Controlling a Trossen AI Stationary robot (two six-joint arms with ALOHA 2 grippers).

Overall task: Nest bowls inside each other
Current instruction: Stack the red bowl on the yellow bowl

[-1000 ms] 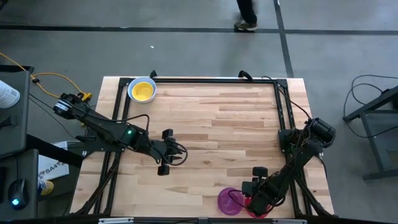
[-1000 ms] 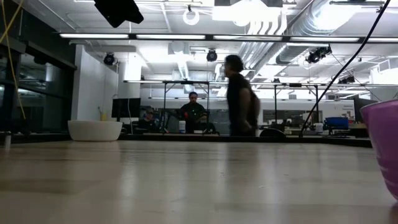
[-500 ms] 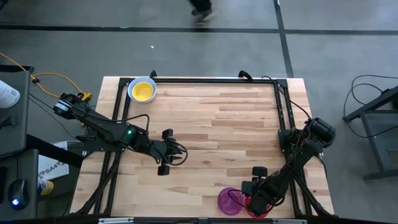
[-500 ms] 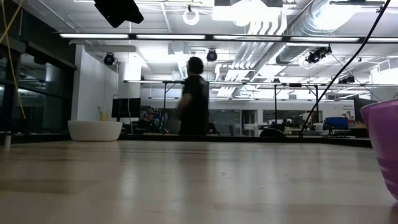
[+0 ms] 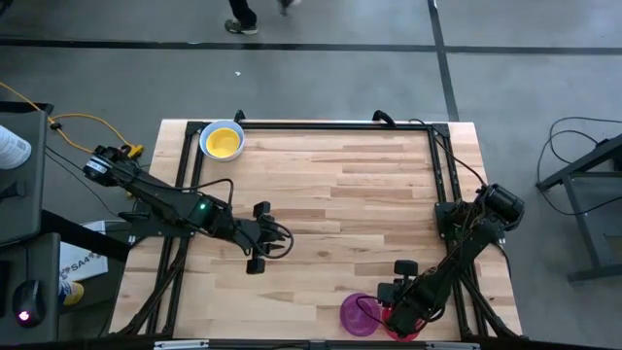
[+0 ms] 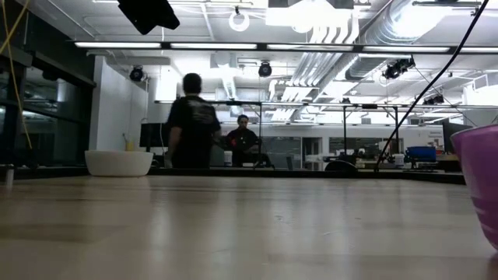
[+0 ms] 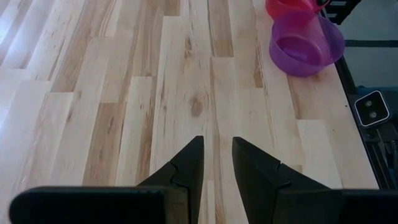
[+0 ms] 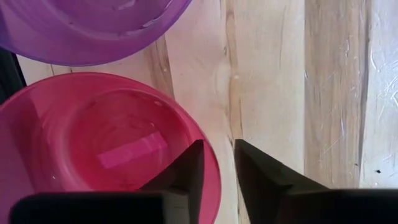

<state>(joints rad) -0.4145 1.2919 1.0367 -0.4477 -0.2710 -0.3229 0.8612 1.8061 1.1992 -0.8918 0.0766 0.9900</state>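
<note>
A red bowl [image 8: 93, 149] stands near the table's near right edge, right beside a purple bowl [image 5: 355, 314] [image 8: 93, 31]. My right gripper [image 8: 219, 144] [image 5: 400, 313] points down over the red bowl's right side, one finger inside the rim and one outside, with a narrow gap between them. At the far left corner a yellow bowl [image 5: 223, 143] sits inside a white bowl [image 6: 118, 162]. My left gripper [image 7: 216, 146] [image 5: 282, 240] hangs open above bare wood left of centre, nothing between its fingers. My right gripper straddles the red bowl's rim [image 8: 216, 171] from above, one finger inside the bowl and one outside. Wood shows between the outer finger and the rim. I cannot tell whether the inner finger touches the bowl. The bowl stands on the table.
Black frame rails [image 5: 442, 175] run along the table's far and side edges. The middle of the wooden top [image 5: 350, 204] is bare. A person [image 6: 191, 120] walks past beyond the far edge; another sits farther back.
Neither arm nor any bowl has visibly moved. The person beyond the far edge has walked from right to left.
</note>
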